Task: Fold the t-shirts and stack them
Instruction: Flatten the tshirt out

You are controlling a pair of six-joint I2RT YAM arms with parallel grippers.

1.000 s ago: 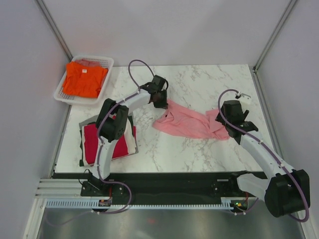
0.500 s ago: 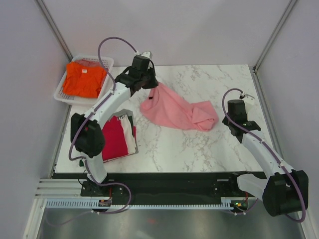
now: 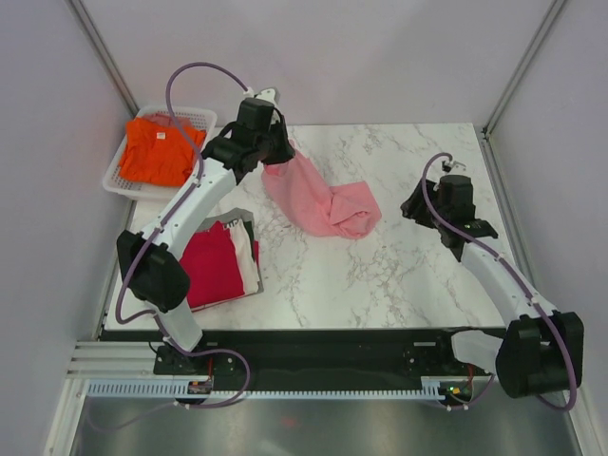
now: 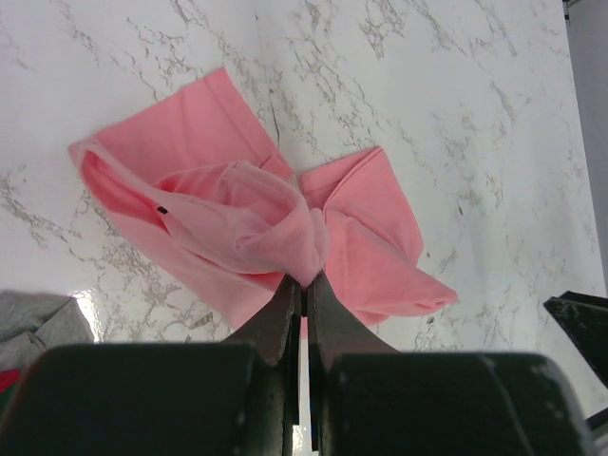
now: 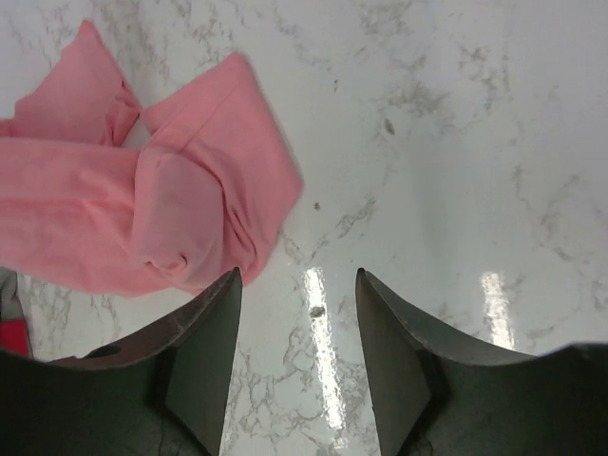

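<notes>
The pink t-shirt (image 3: 323, 204) is held only by the left fingers (image 4: 282, 313), clenched on a bunched edge, with the rest trailing beyond them onto the tabletop (image 3: 399, 285). The right fingers (image 5: 204, 332) are spread and empty. The end pinched a second ago has been dropped ahead-left of them. Re-spreading is judged necessary before folding.

The white marble table (image 3: 399, 275) carries a pink shirt (image 3: 328, 204), one end pinched up between the left gripper's (image 4: 304, 282) fingers and the rest bunched ahead of the right gripper's (image 5: 296, 290) parted fingers. A folded stack (image 3: 214, 266) lies well behind the left fingers, and a basket (image 3: 133, 192) stands near them.
</notes>
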